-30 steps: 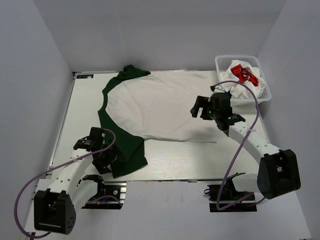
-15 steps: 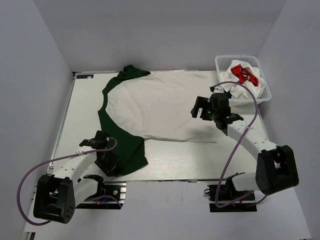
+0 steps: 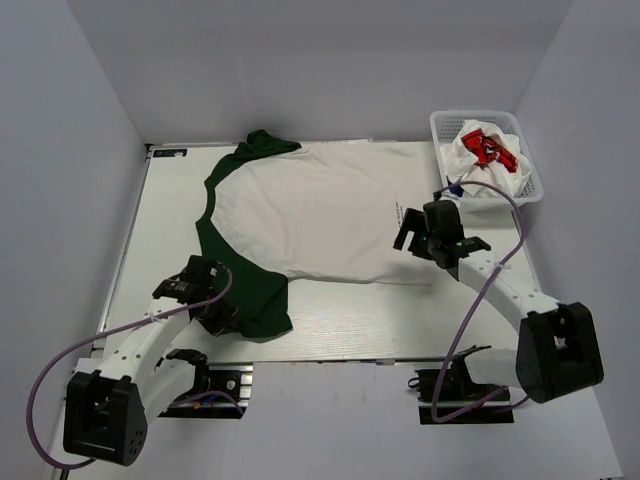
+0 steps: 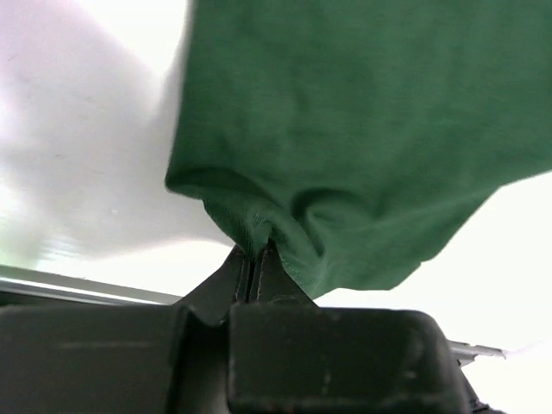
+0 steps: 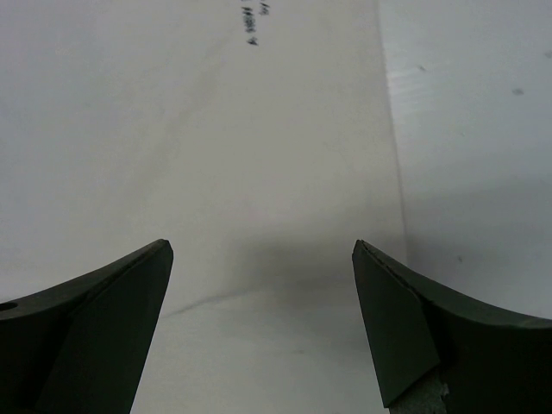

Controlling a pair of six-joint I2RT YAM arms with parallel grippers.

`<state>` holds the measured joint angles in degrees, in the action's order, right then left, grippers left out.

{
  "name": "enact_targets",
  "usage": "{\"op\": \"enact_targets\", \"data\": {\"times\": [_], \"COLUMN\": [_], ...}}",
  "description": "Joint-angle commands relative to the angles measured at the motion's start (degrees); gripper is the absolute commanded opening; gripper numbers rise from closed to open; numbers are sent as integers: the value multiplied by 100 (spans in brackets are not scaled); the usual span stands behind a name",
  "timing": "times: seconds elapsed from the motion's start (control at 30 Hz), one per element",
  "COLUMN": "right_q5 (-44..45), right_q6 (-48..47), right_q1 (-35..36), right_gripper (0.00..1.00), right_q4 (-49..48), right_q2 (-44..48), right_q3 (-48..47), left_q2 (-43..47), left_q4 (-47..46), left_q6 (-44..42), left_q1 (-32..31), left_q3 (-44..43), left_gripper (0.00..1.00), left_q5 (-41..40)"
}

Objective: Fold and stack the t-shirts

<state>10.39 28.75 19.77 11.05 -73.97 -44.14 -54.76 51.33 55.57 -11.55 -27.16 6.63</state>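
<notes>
dark green cloth is pinched at the near left of the table [image 3: 160, 230]. the near sleeve [image 3: 258, 298] of the shirt [image 3: 320, 215] is held by the left gripper [image 3: 228, 318], whose fingers are closed tight on a bunched fold [image 4: 254, 228] at the sleeve's edge. in the left wrist view the fold is seen drawn into a small peak between the shut jaws. the rest of the green sleeve is spread out beyond it, and pale table is seen on both sides.

farther in, on the right, the right gripper [image 3: 406, 228] is held over the shirt's right edge, with its fingers spread wide and nothing between them. in the right wrist view white cloth is seen below and between the two dark fingertips [image 5: 121, 285]. the shirt's straight edge is seen running away from the camera, with bare table to its right. a small line of dark print [image 5: 252, 21] is seen on the cloth near the top. the fingertips do not touch the cloth.

the shirt is laid flat across the middle of the table. its body is white, and a green band is curved along its left side up to a second green sleeve [image 3: 268, 145] at the far edge.

at the far right a white mesh basket [image 3: 531, 178] is seen. white shirts [image 3: 470, 172] and a red-print shirt [image 3: 488, 148] are heaped in it.
</notes>
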Motion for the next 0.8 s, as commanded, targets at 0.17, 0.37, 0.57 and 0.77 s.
{"op": "enact_targets", "data": {"times": [0.17, 0.37, 0.57, 0.77], "right_q5": [693, 429, 437, 209], "right_q6": [649, 719, 799, 834], "right_q1": [-123, -245, -281, -298], "right_gripper": [90, 90, 84, 41], "right_q4": [883, 653, 486, 354], "right_q2": [920, 456, -169, -539], "right_q3": [941, 943, 960, 907], "left_q2": [273, 449, 677, 625], "left_q4": [-264, -325, -440, -658], "left_q6": [-512, -618, -802, -908], "left_q1": [-14, -14, -14, -14], "left_q3": [-229, -281, -281, -614], "left_gripper": [0, 0, 0, 0], "left_q5": [268, 321, 462, 646]}}
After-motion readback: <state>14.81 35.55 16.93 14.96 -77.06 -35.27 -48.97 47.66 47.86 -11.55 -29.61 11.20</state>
